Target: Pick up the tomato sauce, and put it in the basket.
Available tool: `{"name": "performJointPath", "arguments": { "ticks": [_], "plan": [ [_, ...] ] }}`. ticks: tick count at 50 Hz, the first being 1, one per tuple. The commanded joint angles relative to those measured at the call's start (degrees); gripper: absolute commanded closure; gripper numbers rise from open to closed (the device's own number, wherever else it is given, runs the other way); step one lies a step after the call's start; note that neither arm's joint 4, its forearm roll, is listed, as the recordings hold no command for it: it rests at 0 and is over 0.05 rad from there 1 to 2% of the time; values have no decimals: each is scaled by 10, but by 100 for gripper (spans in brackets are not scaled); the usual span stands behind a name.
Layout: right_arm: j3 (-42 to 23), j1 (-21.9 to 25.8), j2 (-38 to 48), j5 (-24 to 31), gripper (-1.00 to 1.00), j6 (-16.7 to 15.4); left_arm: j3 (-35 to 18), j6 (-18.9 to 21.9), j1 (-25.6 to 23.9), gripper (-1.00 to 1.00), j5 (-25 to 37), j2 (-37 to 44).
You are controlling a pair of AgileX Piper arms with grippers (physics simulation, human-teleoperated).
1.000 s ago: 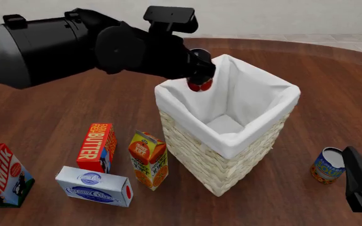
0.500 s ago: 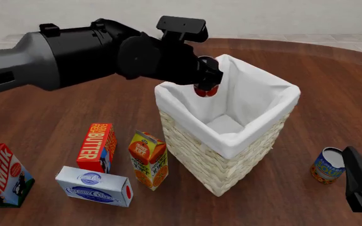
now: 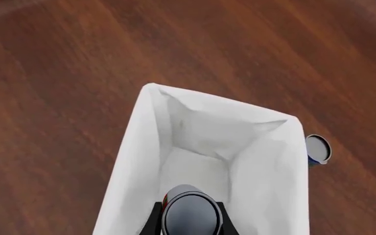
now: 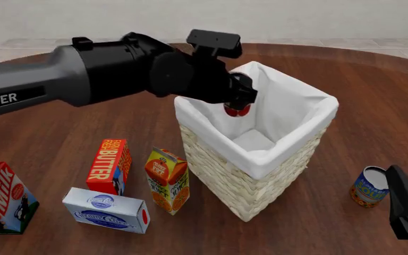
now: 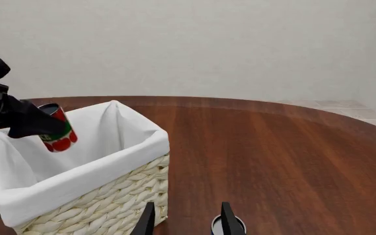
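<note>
The left gripper (image 4: 238,102) sits in the upper middle of the front view, its jaws clamped on the tomato sauce (image 4: 237,110), of which only a small red part shows below the black fingers. In the right wrist view the same can (image 5: 56,131) is plainer: red with a green-and-white label, gripped near its top, its long axis tilted a little off upright with the base hanging lower. It is held in the air over the basket's mouth, close to the corner nearest the arm and about level with the rim, not yet down inside.

The left wrist view looks straight down past the can's grey top (image 3: 189,211) into the white cloth lining, with the bare floor of the basket (image 3: 150,122) just ahead of it. That is the relation that matters: the opening lies directly below the can and a little forward of it, so a release here would probably drop it inside, though close to the near wall; a slight push toward the centre would give more margin.

Outward, the woven basket (image 4: 211,162) stands mid-frame on the wooden table (image 4: 62,127). The right gripper (image 5: 184,219) rests low at the lower right, jaws parted and holding nothing, with a blue-and-orange can (image 4: 369,186) just beside it. The left arm is plainly the one doing the job.
</note>
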Motion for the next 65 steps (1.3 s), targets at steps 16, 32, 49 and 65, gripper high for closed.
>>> {"name": "performJointPath", "arguments": {
  "ticks": [16, 32, 49, 65],
  "plan": [
    [0, 0, -2, 2, -100, 0, -15, 12, -6, 100, -4, 28],
    [0, 0, -1, 2, -100, 0, -21, 10, -10, 100, -11, 50],
    [0, 0, -2, 2, -100, 0, -29, 12, -11, 100, -16, 69],
    [0, 0, -2, 2, -100, 0, -29, 17, -9, 100, -20, 80]
  ]
}}
